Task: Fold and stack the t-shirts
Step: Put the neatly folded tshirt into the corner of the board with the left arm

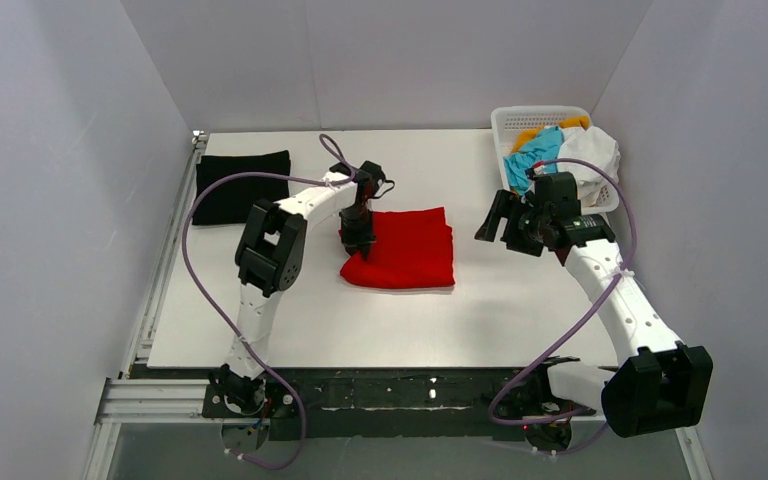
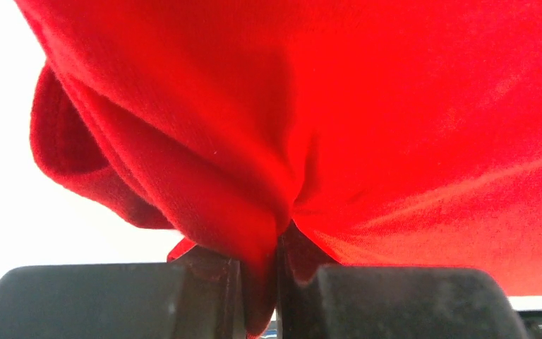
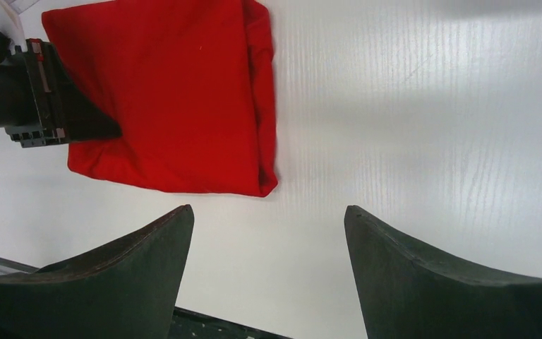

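The red t-shirt lies folded into a rectangle in the middle of the table. My left gripper is shut on the red t-shirt's left edge. In the left wrist view the red cloth is pinched between the two black fingers. My right gripper is open and empty, held above the table to the right of the red t-shirt, which shows in the right wrist view. The black t-shirt lies folded at the far left. Cyan, white and orange t-shirts lie in the basket.
A white lattice basket stands at the far right corner. White walls enclose the table on three sides. Purple cables loop beside both arms. The table's near edge has a black rail.
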Motion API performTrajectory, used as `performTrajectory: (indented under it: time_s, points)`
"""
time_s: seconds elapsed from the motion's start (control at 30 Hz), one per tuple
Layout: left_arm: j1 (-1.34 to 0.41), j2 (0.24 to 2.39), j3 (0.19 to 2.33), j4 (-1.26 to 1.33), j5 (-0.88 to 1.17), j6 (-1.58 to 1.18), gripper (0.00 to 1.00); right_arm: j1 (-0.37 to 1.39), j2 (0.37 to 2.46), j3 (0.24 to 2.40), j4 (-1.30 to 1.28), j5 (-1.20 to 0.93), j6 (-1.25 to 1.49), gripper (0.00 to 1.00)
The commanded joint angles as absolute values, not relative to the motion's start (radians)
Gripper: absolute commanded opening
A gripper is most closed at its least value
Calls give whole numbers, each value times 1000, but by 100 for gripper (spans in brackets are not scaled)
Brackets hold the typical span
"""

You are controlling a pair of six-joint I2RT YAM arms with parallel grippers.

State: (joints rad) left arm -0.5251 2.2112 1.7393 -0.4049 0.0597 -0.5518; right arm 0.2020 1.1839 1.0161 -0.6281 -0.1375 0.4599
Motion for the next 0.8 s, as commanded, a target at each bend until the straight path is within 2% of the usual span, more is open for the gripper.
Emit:
performTrajectory:
  time_s: [0.0, 0.4, 0.77]
  points:
    - [-515, 2316, 1814, -645, -245, -545, 0, 196, 1142, 1007, -613, -116, 417, 86]
    - [-461, 2226, 1996, -615, -526, -267, 0, 195, 1146, 1008, -651, -37, 379, 86]
    - [-301, 2236, 2196, -595, -619, -170, 0, 193, 1136, 993, -635, -5, 385, 86]
